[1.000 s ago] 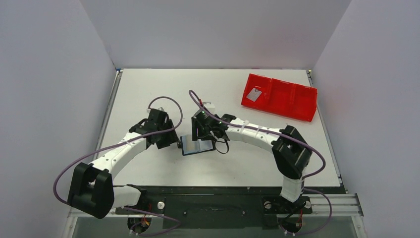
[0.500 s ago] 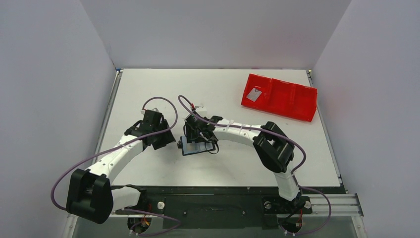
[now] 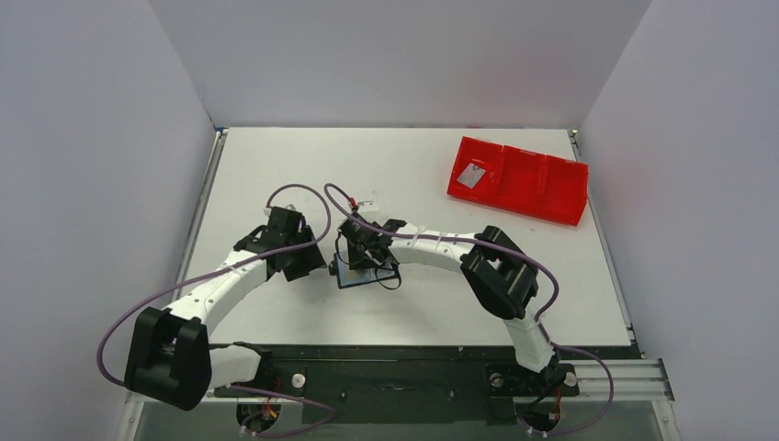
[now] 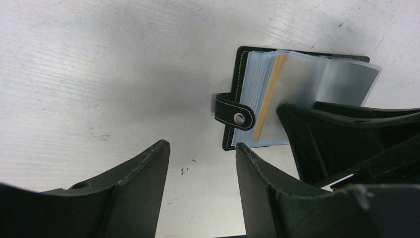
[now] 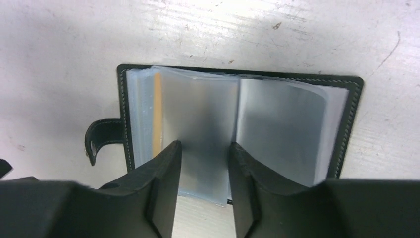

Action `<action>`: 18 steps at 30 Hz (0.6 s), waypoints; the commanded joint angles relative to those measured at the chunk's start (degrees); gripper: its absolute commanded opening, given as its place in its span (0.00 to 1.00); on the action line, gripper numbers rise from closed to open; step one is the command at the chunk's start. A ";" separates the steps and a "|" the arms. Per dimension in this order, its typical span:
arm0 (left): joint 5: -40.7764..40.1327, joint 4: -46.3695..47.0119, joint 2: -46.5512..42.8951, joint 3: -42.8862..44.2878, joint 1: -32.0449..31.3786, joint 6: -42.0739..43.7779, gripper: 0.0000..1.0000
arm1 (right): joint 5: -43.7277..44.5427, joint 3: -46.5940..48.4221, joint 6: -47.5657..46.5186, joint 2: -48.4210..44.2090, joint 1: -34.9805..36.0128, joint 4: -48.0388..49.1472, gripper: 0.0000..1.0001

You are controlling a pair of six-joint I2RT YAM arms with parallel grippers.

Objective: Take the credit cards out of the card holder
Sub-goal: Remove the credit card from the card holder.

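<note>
Directly beneath the right gripper [image 5: 204, 149], the card holder [image 5: 285, 124] lies open.

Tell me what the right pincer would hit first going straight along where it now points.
The right pincer would most likely meet the frosted sleeve of the open card holder, which lies straight ahead of it; how close it is remains unclear.

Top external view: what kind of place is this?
Probably a lab robot cell: a white table boxed in by plain walls, left arm and right arm bolted at its near edge, and a red tray.
</note>
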 commanded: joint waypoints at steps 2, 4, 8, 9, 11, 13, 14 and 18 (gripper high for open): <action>2.54 3.47 1.03 0.02 0.42 0.85 0.49 | 1.79 -1.09 0.38 -0.57 0.24 0.54 0.25; 3.37 3.89 1.73 0.23 0.30 1.03 0.49 | 1.18 -1.75 0.67 -0.85 0.01 1.00 0.19; 4.36 4.24 2.95 1.01 -0.24 1.32 0.49 | -1.46 -4.27 1.59 -1.64 -0.97 3.44 0.10; 4.44 4.28 3.24 1.17 -0.67 1.35 0.49 | -2.13 -5.64 1.76 -1.95 -1.50 4.04 0.09; 4.53 4.30 3.68 1.88 -1.54 1.39 0.48 | -4.32 -8.03 2.52 -3.08 -2.46 6.38 0.06; 4.55 4.42 4.22 2.69 -2.88 1.25 0.48 | -8.12 -10.55 3.27 -3.96 -3.45 9.08 0.04; 4.60 4.58 4.44 3.38 -3.43 1.16 0.47 | -9.11 -11.47 3.85 -4.25 -3.78 11.24 0.03; 4.52 5.94 5.18 5.33 -6.87 0.22 0.47 | -14.82 -16.51 5.86 -5.33 -5.47 18.21 0.01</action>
